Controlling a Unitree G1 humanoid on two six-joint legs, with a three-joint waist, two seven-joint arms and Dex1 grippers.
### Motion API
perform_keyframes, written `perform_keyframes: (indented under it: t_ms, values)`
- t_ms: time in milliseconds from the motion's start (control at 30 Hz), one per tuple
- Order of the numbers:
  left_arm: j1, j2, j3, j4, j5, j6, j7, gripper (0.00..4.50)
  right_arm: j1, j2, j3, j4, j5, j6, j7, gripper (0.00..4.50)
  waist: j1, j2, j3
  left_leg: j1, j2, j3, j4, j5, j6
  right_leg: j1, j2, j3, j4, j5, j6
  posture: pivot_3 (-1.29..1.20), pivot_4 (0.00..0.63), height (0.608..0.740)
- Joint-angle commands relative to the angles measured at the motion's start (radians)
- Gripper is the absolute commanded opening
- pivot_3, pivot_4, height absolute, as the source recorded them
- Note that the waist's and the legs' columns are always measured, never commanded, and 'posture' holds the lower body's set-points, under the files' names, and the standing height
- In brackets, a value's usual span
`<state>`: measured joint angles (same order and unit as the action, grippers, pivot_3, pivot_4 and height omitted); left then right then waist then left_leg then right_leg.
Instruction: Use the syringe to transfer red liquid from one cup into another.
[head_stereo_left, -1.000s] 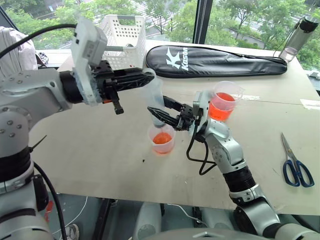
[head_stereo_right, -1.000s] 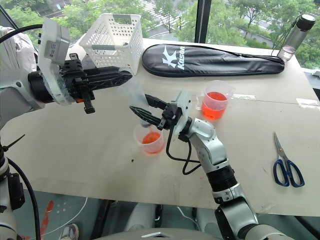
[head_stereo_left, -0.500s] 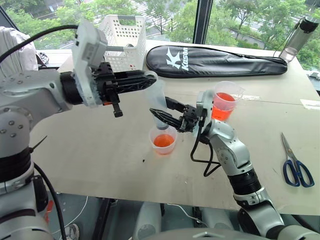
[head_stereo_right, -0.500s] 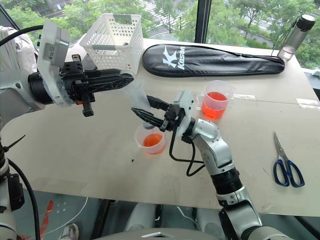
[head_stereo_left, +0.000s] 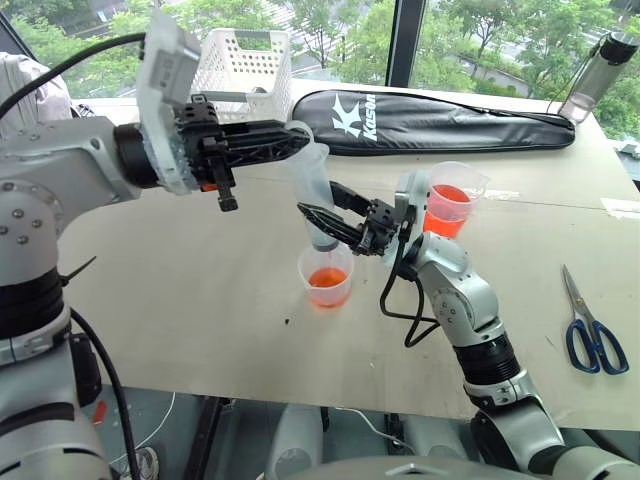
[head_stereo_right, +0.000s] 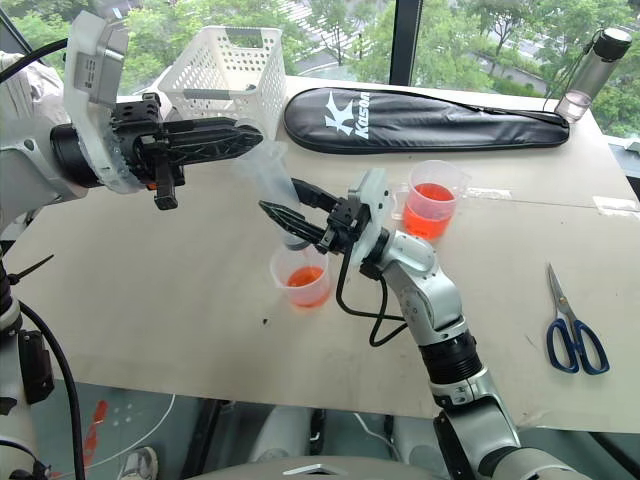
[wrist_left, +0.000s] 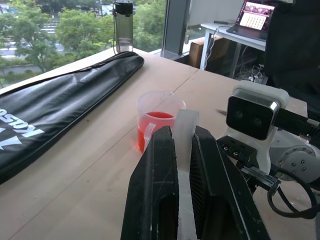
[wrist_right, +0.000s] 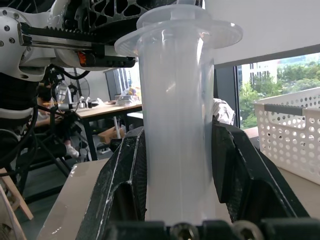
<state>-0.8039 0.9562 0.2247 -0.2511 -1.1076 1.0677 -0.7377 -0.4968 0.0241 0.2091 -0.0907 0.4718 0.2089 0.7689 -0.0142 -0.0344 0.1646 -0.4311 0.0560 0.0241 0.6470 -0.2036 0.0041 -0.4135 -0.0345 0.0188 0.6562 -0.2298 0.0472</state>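
Paired head views down over one table (head_stereo_left: 200, 290); wrist views close along each gripper, facing opposite ways.

The syringe (head_stereo_left: 313, 192) stands tilted directly above the short cup (head_stereo_left: 326, 277), which sits on the table (head_stereo_left: 200, 300). The handled cup (head_stereo_left: 449, 201) stands behind and to its right (the basket (head_stereo_left: 244, 66) and the long bag (head_stereo_left: 440, 122) lie farther back). The scissors (head_stereo_left: 590, 325) lie near the right edge.

Office-like lab: desks (wrist_right: 107, 107), laptop (wrist_left: 256, 15), wide windows (head_stereo_left: 480, 40).

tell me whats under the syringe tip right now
The short handleless cup sits directly below the syringe, with red liquid pooled in it. The tip itself shows just below the right pincer.
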Motion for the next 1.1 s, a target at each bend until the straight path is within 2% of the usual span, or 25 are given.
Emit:
perform_keyframes:
  t_ms: [33, 67, 100, 167, 200, 333, 633, 1100]
  values:
    - [-0.034, -0.016, 0.08, 0.061, -0.064, 0.046, 0.061, 1.65, -0.042, 0.019, -0.047, -0.087, 0.075, 0.005, -0.014, 1.37, 0.0, 0.0, 0.0, 0.0, 0.0, 0.0, 0.0, 0.0, 0.0, 0.0, 0.0, 0.0, 0.0, 0.0, 0.0, 0.0, 0.15, 0.724]
    - [-0.048, -0.03, 0.098, 0.083, -0.07, 0.041, 0.089, 2.19, -0.047, 0.016, -0.052, -0.092, 0.084, 0.015, -0.018, 1.37, 0.0, 0.0, 0.0, 0.0, 0.0, -0.001, 0.0, 0.0, 0.0, 0.0, 0.0, 0.0, 0.0, 0.0, 0.0, 0.0, 0.15, 0.724]
    - [-0.062, -0.044, 0.119, 0.108, -0.086, 0.042, 0.115, 2.48, -0.051, 0.013, -0.057, -0.099, 0.092, 0.025, -0.023, 1.37, 0.001, 0.0, 0.0, 0.0, 0.0, -0.001, 0.0, 0.0, 0.0, 0.0, 0.0, 0.0, 0.0, 0.0, 0.0, 0.0, 0.15, 0.724]
    - [-0.084, -0.044, 0.176, 0.181, -0.159, 0.076, 0.127, 3.38, -0.074, 0.007, -0.074, -0.11, 0.109, 0.056, -0.045, 1.37, 0.0, 0.0, 0.0, 0.0, 0.0, -0.001, 0.001, 0.0, 0.0, 0.0, 0.0, -0.001, 0.0, 0.0, 0.0, 0.0, 0.15, 0.724]
    - [-0.086, -0.038, 0.196, 0.202, -0.193, 0.096, 0.125, 3.48, -0.082, 0.003, -0.079, -0.117, 0.114, 0.069, -0.056, 1.37, -0.001, 0.0, 0.0, 0.0, 0.0, -0.001, 0.001, 0.0, 0.0, 0.0, 0.0, -0.001, 0.0, 0.0, 0.0, 0.0, 0.15, 0.724]
    - [-0.024, -0.011, 0.22, 0.181, -0.253, 0.146, 0.103, 3.48, -0.144, -0.02, -0.102, -0.136, 0.121, 0.135, -0.123, 1.37, -0.005, 0.0, 0.0, 0.0, 0.0, -0.001, -0.001, 0.0, 0.0, 0.0, 0.0, -0.001, 0.0, 0.0, 0.0, 0.0, 0.15, 0.724]
    - [0.061, -0.081, 0.204, 0.094, -0.279, 0.119, 0.124, 3.48, -0.195, -0.081, -0.1, -0.167, 0.092, 0.192, -0.157, 1.37, 0.001, -0.001, 0.0, 0.0, 0.0, -0.001, -0.001, 0.0, 0.0, 0.0, -0.001, -0.001, 0.0, 0.0, 0.0, 0.0, 0.15, 0.724]
    - [0.018, -0.203, 0.019, 0.059, -0.067, -0.035, 0.049, 3.48, -0.21, -0.139, -0.034, -0.194, 0.017, 0.197, -0.144, 1.37, 0.0, -0.001, 0.0, 0.0, 0.0, 0.0, -0.002, 0.0, 0.0, 0.0, 0.0, -0.001, -0.001, 0.0, -0.001, 0.0, 0.15, 0.724]
